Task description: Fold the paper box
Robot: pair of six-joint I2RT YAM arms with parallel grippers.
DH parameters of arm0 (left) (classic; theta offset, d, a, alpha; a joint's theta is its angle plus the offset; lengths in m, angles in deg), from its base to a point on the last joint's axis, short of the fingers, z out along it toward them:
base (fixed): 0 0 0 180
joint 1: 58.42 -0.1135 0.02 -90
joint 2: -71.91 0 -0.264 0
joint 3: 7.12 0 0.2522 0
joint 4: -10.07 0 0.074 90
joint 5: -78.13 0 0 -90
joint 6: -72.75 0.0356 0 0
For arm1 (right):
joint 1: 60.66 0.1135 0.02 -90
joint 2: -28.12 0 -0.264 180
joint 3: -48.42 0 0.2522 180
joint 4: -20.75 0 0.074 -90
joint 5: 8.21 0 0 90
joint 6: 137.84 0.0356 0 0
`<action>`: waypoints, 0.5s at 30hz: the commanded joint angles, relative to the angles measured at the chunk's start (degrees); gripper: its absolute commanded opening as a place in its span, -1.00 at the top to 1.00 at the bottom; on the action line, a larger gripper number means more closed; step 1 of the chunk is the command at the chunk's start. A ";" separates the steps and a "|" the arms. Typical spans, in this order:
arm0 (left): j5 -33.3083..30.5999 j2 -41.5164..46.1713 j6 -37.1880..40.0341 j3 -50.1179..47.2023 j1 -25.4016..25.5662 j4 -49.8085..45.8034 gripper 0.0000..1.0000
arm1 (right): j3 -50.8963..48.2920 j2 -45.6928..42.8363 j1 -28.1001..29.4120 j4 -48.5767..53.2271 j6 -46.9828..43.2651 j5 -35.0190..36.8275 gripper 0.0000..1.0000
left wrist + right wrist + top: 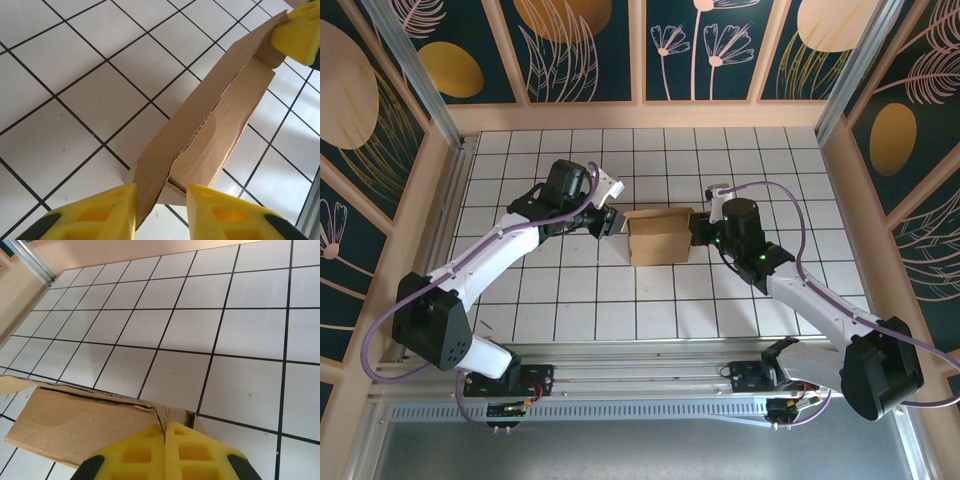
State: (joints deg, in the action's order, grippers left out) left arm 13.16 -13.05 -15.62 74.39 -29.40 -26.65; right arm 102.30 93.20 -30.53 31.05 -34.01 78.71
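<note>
Both jaws straddle opposite paper box (658,238) edges.

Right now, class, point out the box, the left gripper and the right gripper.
Box (658,240), top view, middle of its brown face.
Left gripper (160,195), left wrist view, midway between its fingertips.
Right gripper (165,429), right wrist view, where its fingertips meet.

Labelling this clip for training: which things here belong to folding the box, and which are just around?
Job: paper box; left gripper, open astride a box wall; right gripper, shut on the box's edge.
Just there: tiled table; patterned walls.
</note>
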 commanded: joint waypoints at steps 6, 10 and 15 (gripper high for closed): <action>1.41 -0.99 -0.87 1.34 0.16 1.47 0.66 | 0.58 0.84 0.90 4.12 -0.56 -1.15 1.00; 3.43 -1.88 -8.16 2.58 0.23 3.82 0.86 | 0.31 0.86 0.90 3.82 -0.45 -0.45 1.00; 4.32 -2.81 -17.39 4.15 0.85 5.90 1.00 | 0.48 1.11 2.52 4.46 -0.81 0.24 1.00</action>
State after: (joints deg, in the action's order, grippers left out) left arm 14.45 -15.09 -25.39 75.90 -29.42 -24.99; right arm 102.30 93.20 -29.76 31.07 -33.99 79.94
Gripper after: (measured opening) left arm 0.047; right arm 0.054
